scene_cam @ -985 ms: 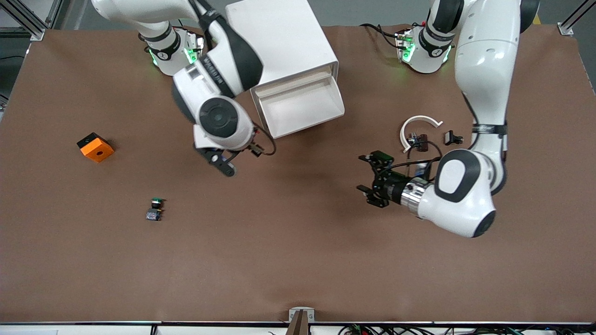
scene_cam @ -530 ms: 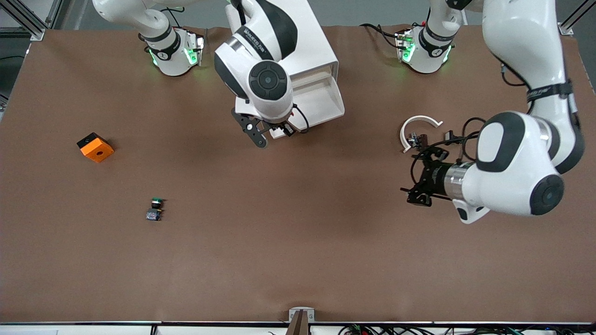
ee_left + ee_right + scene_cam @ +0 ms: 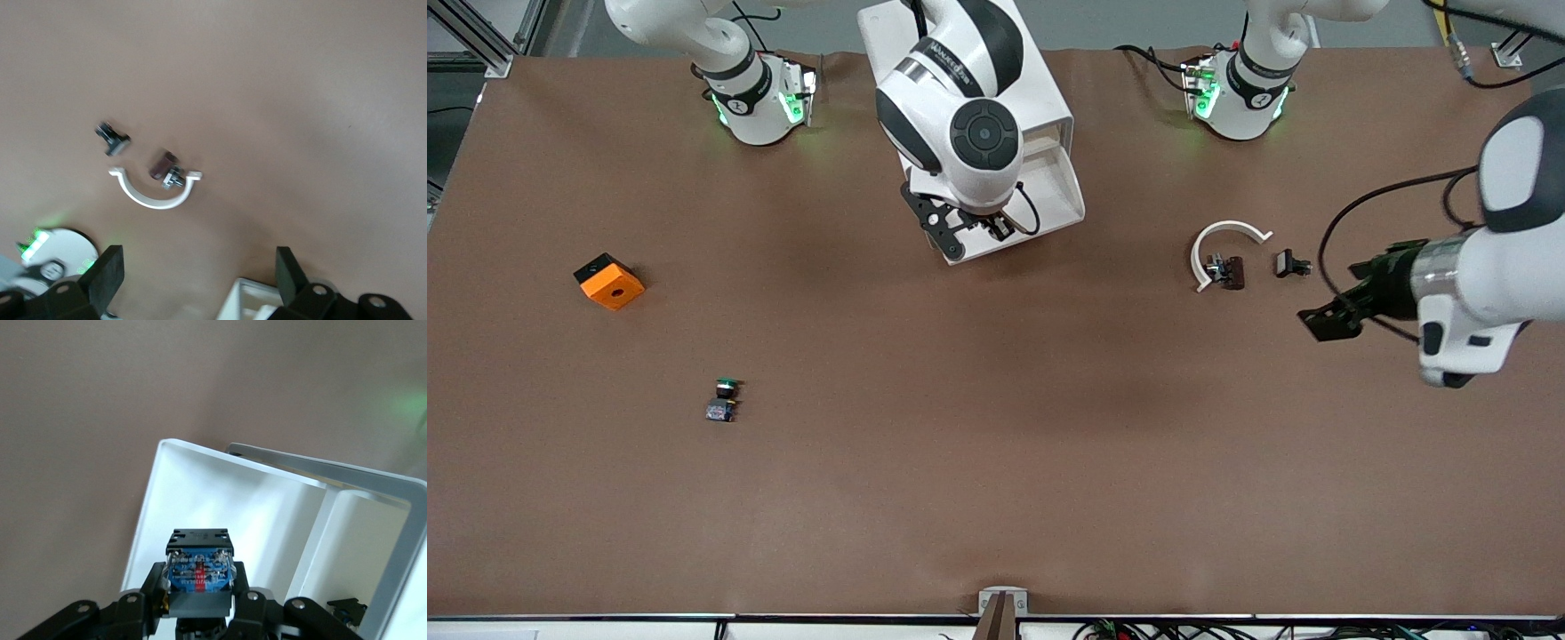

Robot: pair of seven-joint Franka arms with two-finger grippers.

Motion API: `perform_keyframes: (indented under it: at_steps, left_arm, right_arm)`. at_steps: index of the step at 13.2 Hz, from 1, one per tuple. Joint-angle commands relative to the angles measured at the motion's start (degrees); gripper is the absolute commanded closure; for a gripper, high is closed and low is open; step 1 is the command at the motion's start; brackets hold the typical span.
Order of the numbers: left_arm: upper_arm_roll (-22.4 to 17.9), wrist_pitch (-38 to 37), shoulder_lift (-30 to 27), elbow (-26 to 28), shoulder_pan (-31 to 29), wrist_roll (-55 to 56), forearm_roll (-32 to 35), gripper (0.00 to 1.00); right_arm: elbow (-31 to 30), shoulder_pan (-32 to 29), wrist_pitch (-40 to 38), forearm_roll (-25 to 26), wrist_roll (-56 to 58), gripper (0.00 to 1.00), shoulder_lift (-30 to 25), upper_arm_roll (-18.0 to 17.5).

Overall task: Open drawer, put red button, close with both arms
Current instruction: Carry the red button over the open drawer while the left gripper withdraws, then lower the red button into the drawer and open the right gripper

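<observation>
The red button (image 3: 199,577) is sitting clamped between the fingers of the right gripper (image 3: 967,233), base block up toward the wrist camera, so only the bluish block and black body are showing, not the cap. The right gripper is hanging over the open drawer (image 3: 1049,191), close to the drawer's cream front edge. The drawer is sticking out of the white cabinet (image 3: 969,62), which is sitting at the bench edge where the robot bases are, roughly midway between the two bases. In the right wrist view the white tray floor of the drawer (image 3: 220,513) is lying right under the button.

The left gripper (image 3: 1343,307) is up over bare bench near the left arm's end, and its fingers (image 3: 107,273) are spread wide apart with nothing between them. Just beside it on the bench, a white curved clip (image 3: 1223,238) is lying with a small dark part (image 3: 1227,270) touching its inner side and another small black part (image 3: 1289,263) a little apart from that.

Toward the right arm's end of the bench, an orange block (image 3: 609,281) is sitting on its own, and a green-capped button (image 3: 724,398) is lying nearer the front camera's edge than the block.
</observation>
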State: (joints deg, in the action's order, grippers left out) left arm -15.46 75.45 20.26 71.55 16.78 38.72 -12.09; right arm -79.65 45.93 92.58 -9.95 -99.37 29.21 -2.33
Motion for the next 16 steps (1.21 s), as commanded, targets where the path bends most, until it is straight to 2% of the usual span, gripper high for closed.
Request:
perform_keyframes:
  at_steps: [1, 4, 6, 8, 9, 16]
  left_arm:
    - [0.2, 0.6, -6.7, 5.9, 1.0, -4.8, 5.7, 0.0]
    - [0.3, 2.1, -11.3, 8.8, 0.9, -10.1, 8.1, 0.0]
    - [0.6, 7.2, -16.5, 14.5, 1.1, -12.1, 11.3, 0.0]
    - [0.7, 14.4, -22.0, 22.5, 1.1, -15.3, 12.1, 0.0]
    - [0.8, 16.8, -23.5, 24.5, 1.0, -16.6, 12.1, 0.0]
    - [0.6, 15.7, -22.3, 19.5, 1.1, -18.9, 15.9, 0.0]
  right_arm:
    - [-0.9, 1.5, -0.1, -1.6, -0.7, 0.75, 0.0, 0.7]
    - [-0.7, 1.5, 0.8, -2.9, -0.7, 0.75, 1.4, 0.7]
    - [-0.7, 1.5, 2.2, -3.4, -0.7, 0.75, 2.2, 0.7]
    - [-0.7, 1.6, 2.7, -4.3, -0.7, 0.75, 3.0, 0.7]
    - [-0.7, 1.6, 3.0, -4.4, -0.7, 0.75, 3.4, 0.7]
    - [-0.5, 1.6, 3.0, -4.4, -0.7, 0.71, 4.5, 0.7]
